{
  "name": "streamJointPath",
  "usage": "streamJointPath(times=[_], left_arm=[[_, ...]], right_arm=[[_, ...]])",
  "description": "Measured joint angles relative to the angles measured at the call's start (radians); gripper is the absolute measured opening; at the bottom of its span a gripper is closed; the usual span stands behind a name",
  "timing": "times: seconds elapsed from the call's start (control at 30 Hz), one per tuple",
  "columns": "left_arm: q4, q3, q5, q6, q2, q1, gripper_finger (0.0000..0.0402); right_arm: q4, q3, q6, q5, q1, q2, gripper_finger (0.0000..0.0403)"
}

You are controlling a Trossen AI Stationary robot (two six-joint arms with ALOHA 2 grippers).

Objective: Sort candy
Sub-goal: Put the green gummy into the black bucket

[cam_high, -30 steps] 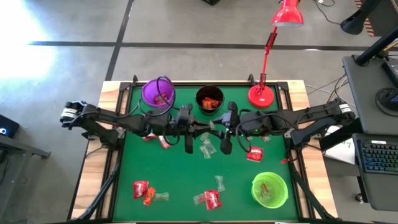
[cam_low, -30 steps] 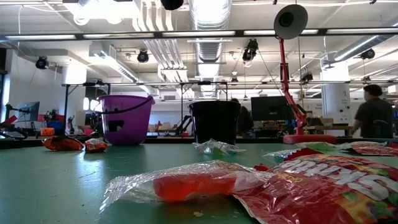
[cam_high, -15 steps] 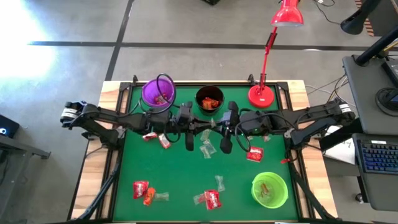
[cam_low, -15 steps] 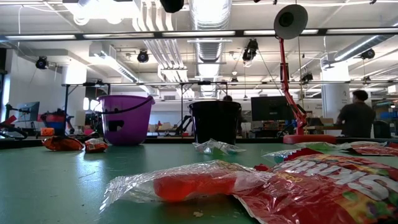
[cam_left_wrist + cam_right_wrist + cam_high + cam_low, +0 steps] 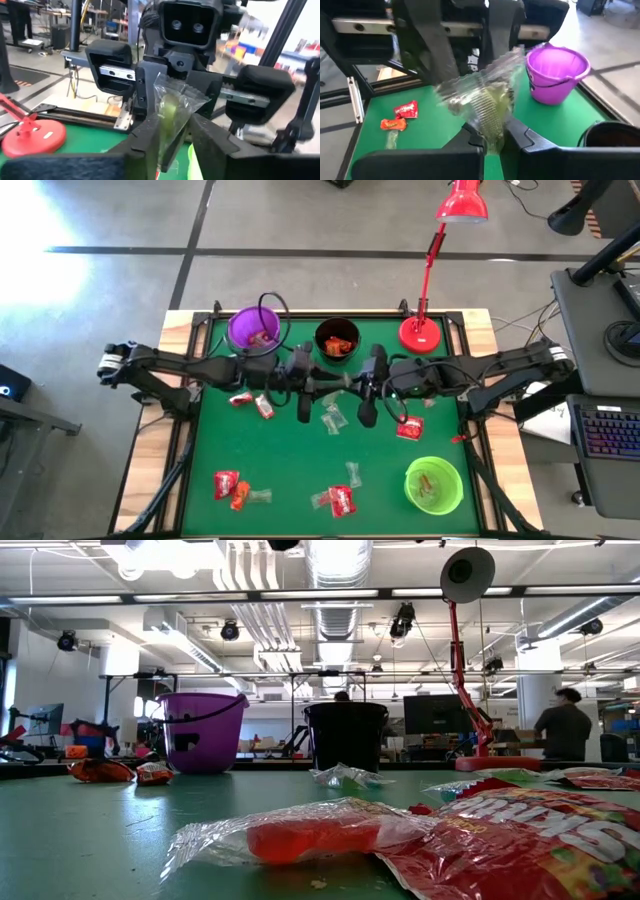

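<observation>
Above the middle of the table my two grippers face each other, tip to tip. Between them is a candy (image 5: pixel 487 102) in clear greenish cellophane, also in the left wrist view (image 5: pixel 170 112). My right gripper (image 5: pixel 495 136) comes from the table's right and is shut on it. My left gripper (image 5: pixel 175 127) comes from the left, its fingers open on either side of the wrapper. More candy lies on the green mat: clear pieces (image 5: pixel 332 418) and red ones (image 5: pixel 409 427). The low view shows neither gripper. My right gripper pinches the candy's greenish body at its near end (image 5: pixel 493 127) between its two fingers, reaching about level from the table's right. The candy sticks out beyond the fingertips, clear of the table, and its crinkled wrapper fans out toward the other gripper. Whether my left gripper's fingers (image 5: pixel 150 132) touch the wrapper, I cannot tell.
The purple cup (image 5: pixel 252 330) and the black cup (image 5: pixel 337 340) stand along the far edge, with the red lamp's base (image 5: pixel 421 335) beside them. The green cup (image 5: pixel 434 485) stands near right. Red and orange candy (image 5: pixel 232 488) lies near left, more (image 5: pixel 342 500) near the middle.
</observation>
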Motion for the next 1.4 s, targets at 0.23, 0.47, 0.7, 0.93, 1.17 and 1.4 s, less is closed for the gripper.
streamJointPath(times=[0.23,0.47,0.7,0.93,1.17,1.4], left_arm=[[-0.401,0.218,0.000,0.149,0.002,-0.001,0.0139],[-0.513,0.301,-0.035,0.239,0.000,0.001,0.0142],[-0.606,0.289,-0.082,0.254,0.000,0.002,0.0141],[-0.632,0.285,-0.127,0.257,-0.001,0.002,0.0141],[-0.632,0.285,-0.134,0.278,-0.005,0.004,0.0141],[-0.640,0.285,-0.134,0.278,-0.005,0.004,0.0141]], right_arm=[[-0.140,0.000,0.147,0.003,0.038,-0.024,0.0015],[-0.269,0.000,0.312,0.001,0.122,-0.031,0.0015],[-0.416,0.000,0.508,-0.043,0.233,-0.031,0.0015],[-0.534,0.000,0.750,-0.053,0.372,-0.029,0.0015],[-0.586,-0.001,0.958,-0.050,0.514,-0.028,0.0015],[-0.629,-0.009,1.119,-0.050,0.636,-0.007,0.0015]])
